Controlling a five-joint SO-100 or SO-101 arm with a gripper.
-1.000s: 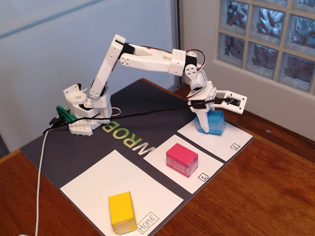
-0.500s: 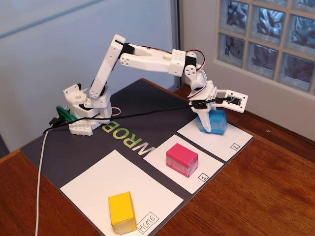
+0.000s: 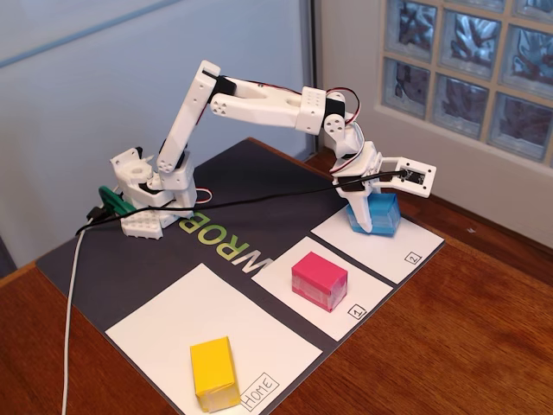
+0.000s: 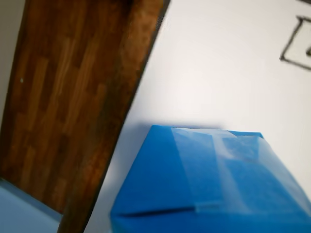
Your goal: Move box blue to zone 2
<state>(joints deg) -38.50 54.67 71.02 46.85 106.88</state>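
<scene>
The box blue rests on zone 2, the white sheet with a boxed "2" at its near corner, at the right end of the dark mat. My gripper reaches down onto it; one white finger lies across the box's left front face and the other is hidden behind the box. In the wrist view the box blue fills the lower half, with clear tape on its top, standing on the white sheet of zone 2. No jaws show there.
A pink block stands on the sheet marked "1". A yellow block stands on the "Home" sheet. The arm's base sits at the mat's far left. Wooden table surrounds the mat, with a glass-block wall behind.
The gripper and the blue box have shifted together a few pixels to the right on the sheet. The other blocks stay put.
</scene>
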